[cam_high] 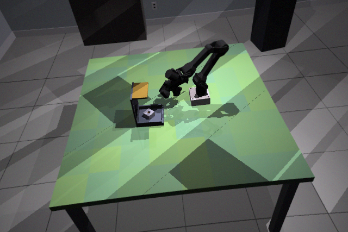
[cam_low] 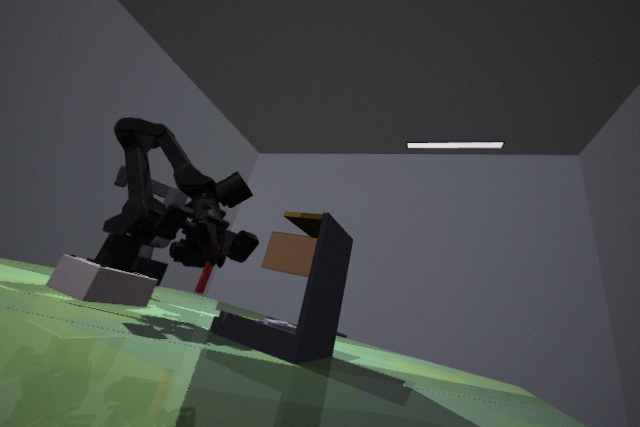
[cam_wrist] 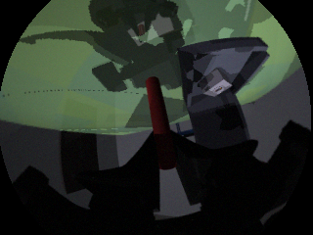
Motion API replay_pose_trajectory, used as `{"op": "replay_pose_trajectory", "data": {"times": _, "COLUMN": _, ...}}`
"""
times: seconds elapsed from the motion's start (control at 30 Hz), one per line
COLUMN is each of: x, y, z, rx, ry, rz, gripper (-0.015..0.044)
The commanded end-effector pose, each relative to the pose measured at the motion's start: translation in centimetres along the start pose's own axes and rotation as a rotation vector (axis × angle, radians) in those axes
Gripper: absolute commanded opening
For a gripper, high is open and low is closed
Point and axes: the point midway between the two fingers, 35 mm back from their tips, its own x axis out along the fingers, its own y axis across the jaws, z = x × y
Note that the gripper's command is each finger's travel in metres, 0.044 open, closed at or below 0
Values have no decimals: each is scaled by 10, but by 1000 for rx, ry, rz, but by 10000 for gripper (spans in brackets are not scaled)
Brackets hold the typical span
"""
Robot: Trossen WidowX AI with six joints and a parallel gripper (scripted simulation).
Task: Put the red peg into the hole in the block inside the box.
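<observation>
My gripper (cam_low: 219, 252) (cam_wrist: 160, 132) is shut on the red peg (cam_low: 204, 277) (cam_wrist: 156, 105). The peg hangs below the fingers, slightly tilted in the exterior view, with its lower end above the table. In the top view the gripper hides the peg. The dark box (cam_high: 150, 124) (cam_low: 253, 333) (cam_wrist: 222, 46) stands beyond the gripper, its front towards the arm. The pale block (cam_high: 148, 113) (cam_wrist: 215, 83) sits on its floor, with a dark hole in its top. The orange roof (cam_high: 140, 90) (cam_low: 305, 216) sticks out from the back wall, above the block. The gripper is outside the box.
The arm's white base (cam_high: 200, 100) (cam_low: 103, 280) stands on the green table (cam_high: 196, 128), on the side of the box's open front. Low dark walls edge the box floor, and its tall back wall (cam_low: 328, 288) carries the roof. Broad shadows cross the table.
</observation>
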Motion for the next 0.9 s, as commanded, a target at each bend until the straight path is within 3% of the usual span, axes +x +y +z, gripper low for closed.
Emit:
{"op": "replay_pose_trajectory", "data": {"times": 0.0, "x": 1, "y": -7, "z": -2, "rx": -5, "ry": 0, "rz": -6, "gripper": 0}}
{"op": "replay_pose_trajectory", "data": {"times": 0.87, "x": 3, "y": -58, "z": -5, "rx": -51, "ry": -1, "rz": -70, "gripper": 0}}
